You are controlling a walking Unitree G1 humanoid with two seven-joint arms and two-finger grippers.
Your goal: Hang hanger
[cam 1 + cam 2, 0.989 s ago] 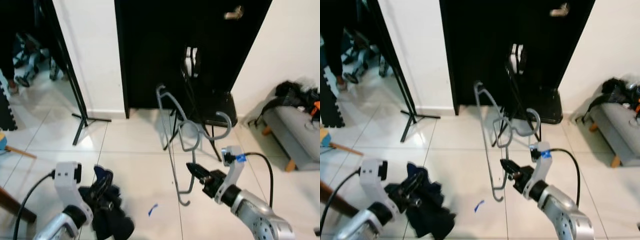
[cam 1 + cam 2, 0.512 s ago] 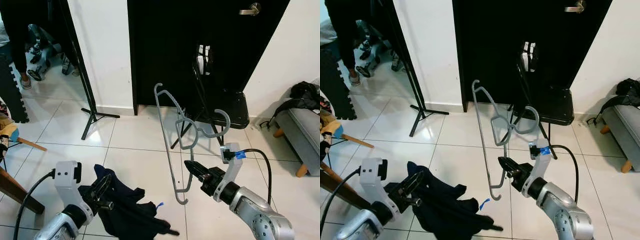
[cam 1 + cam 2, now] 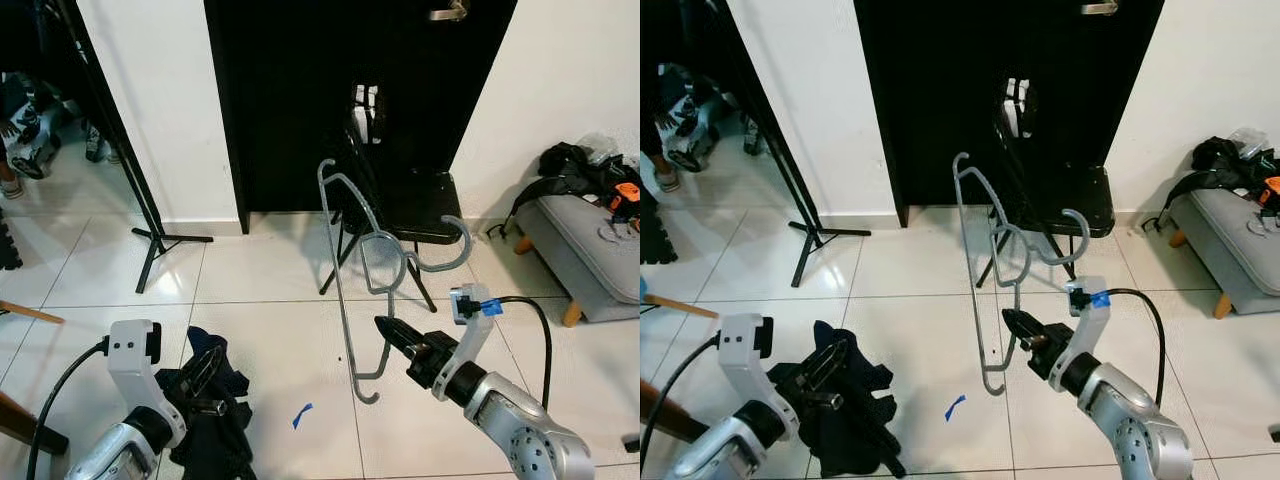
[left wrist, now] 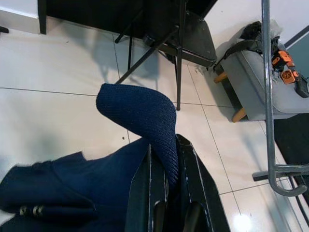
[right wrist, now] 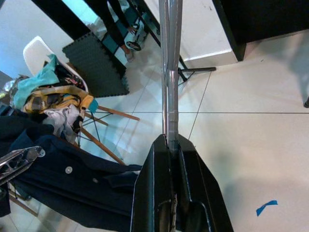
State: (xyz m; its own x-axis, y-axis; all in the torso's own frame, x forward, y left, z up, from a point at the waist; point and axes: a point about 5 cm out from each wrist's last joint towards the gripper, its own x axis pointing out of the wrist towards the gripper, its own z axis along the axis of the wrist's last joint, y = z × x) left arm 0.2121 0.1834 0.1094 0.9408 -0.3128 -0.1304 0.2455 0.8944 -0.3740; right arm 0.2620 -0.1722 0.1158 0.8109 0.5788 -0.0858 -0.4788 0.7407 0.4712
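Observation:
My right gripper is shut on the lower bar of a grey metal hanger, which stands upright above the tiled floor with its hook curling to the right. The right wrist view has the hanger bar running straight out from between the fingers. At lower left, my left gripper is shut on a dark navy garment that droops to the floor. In the left wrist view a fold of that navy cloth rises out from between the fingers.
A black door fills the wall ahead, with a black folding chair before it. A black stand's legs spread on the left. A grey bench with bags sits at the right. Blue tape marks the floor.
The camera has swung, shifting the whole scene. The navy garment, swung out to the right half a second ago, now hangs bunched closer under my left gripper. Both grips are unchanged.

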